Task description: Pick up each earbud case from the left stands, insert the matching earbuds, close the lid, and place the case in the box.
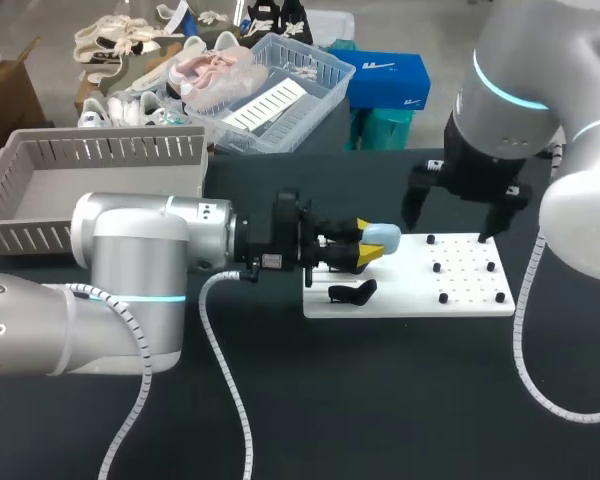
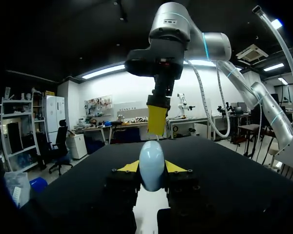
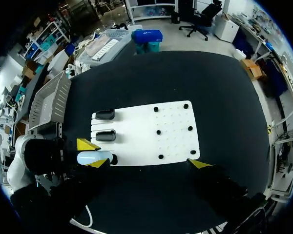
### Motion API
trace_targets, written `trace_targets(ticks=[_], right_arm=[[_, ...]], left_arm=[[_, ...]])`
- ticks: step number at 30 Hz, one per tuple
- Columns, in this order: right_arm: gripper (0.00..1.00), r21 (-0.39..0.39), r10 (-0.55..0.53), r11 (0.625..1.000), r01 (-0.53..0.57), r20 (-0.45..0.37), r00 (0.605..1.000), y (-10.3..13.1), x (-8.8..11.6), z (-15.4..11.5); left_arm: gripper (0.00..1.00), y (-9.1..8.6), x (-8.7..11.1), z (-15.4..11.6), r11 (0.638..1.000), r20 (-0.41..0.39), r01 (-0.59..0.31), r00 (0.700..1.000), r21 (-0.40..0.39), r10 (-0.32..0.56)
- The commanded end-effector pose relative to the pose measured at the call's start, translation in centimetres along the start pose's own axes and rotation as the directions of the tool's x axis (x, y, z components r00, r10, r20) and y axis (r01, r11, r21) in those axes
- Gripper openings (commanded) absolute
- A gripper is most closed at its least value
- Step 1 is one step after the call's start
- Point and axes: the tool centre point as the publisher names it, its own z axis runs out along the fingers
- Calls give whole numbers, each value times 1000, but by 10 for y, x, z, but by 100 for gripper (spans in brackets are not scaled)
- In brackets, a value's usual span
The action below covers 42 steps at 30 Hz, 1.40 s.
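Observation:
A pale blue earbud case (image 1: 383,238) hangs just above the left end of the white board (image 1: 460,300), held lying flat. My left gripper (image 1: 365,247) is shut on it from both sides. In the left wrist view the earbud case (image 2: 151,163) fills the gap between my left gripper's (image 2: 151,171) yellow tips. My right gripper (image 1: 450,218) hovers open over the board's middle, one finger close beside the case. From the right wrist, my right gripper (image 3: 149,163) spans wide and the earbud case (image 3: 94,157) lies by its one tip. Three black stands (image 3: 105,125) sit on the board's left part.
Several small black pieces (image 3: 173,129) stand on the white board's (image 3: 136,146) right half. A grey slatted box (image 1: 90,160) sits at the table's back left, also seen as the grey box (image 3: 51,100) from the right wrist. Black tabletop (image 1: 380,400) lies in front.

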Motion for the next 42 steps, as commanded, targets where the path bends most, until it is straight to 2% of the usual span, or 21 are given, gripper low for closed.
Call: trace_targets(ticks=[1, 3, 4, 6, 14, 21, 24, 31, 34, 42], right_arm=[[100, -63, -52, 997, 54, 29, 998, -19, 16, -10], [100, -94, -97, 991, 100, 35, 995, -23, 20, -13], [100, -158, -112, 981, 115, 33, 993, -27, 21, -15], [100, -182, -144, 972, 146, 24, 989, -32, 21, -17], [100, -241, -195, 950, 201, 50, 980, -40, 20, -20], [100, -258, -205, 942, 214, 62, 977, -41, 18, -20], [100, -258, -205, 942, 214, 62, 977, -41, 18, -20], [100, -258, -205, 942, 214, 62, 977, -41, 18, -20], [100, -258, -205, 942, 214, 62, 977, -41, 18, -20], [100, -258, -205, 942, 214, 62, 977, -41, 18, -20]], left_arm=[[0, -6, -16, -27, 1000, -14, 0, 1000, -31, 0], [0, -6, -22, -36, 999, -20, 1, 1000, -41, -2], [0, -8, -25, -39, 999, -28, 2, 1000, -45, -4], [0, -10, -28, -48, 998, -41, 9, 999, -56, -11], [0, -13, -36, -93, 987, -94, 40, 994, -156, -55], [0, -8, -31, -142, 957, -144, 76, 982, -279, -120], [0, -3, -22, -166, 932, -151, 101, 975, -349, -162], [0, 8, 10, -219, 846, -207, 150, 934, -511, -291], [0, 17, 15, -239, 803, -187, 158, 930, -575, -316], [0, 42, 10, -265, 739, -165, 132, 935, -661, -314]])
